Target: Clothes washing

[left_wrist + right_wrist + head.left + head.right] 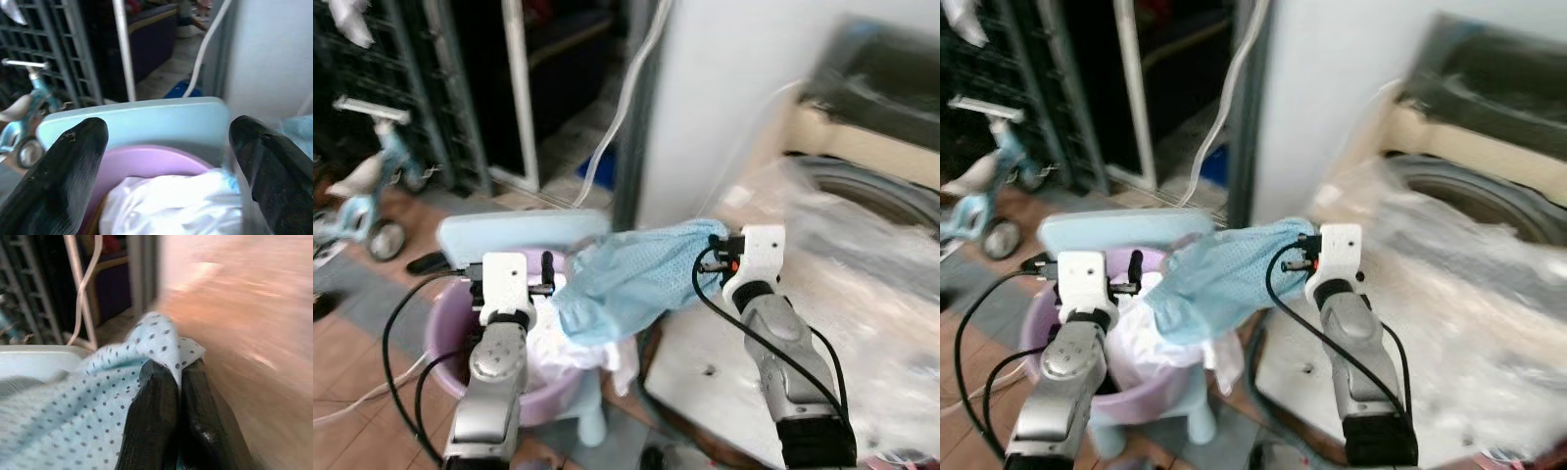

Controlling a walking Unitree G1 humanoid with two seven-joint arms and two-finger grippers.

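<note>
One pincer over the laundry basin, the other beside it w/ cloth in its grip.
Right pincer (168,382) had its fingers pressed together on a corner of the pale blue dotted cloth (626,279), which stretched from it down to the purple basin (445,328), near the blurred washing machine (871,186). Left pincer (168,147) hung w/ fingers spread wide, gripping nothing, above white laundry (171,205) in that basin, a light blue stool (142,120) just behind. Child's bike (362,191) stood well apart.
</note>
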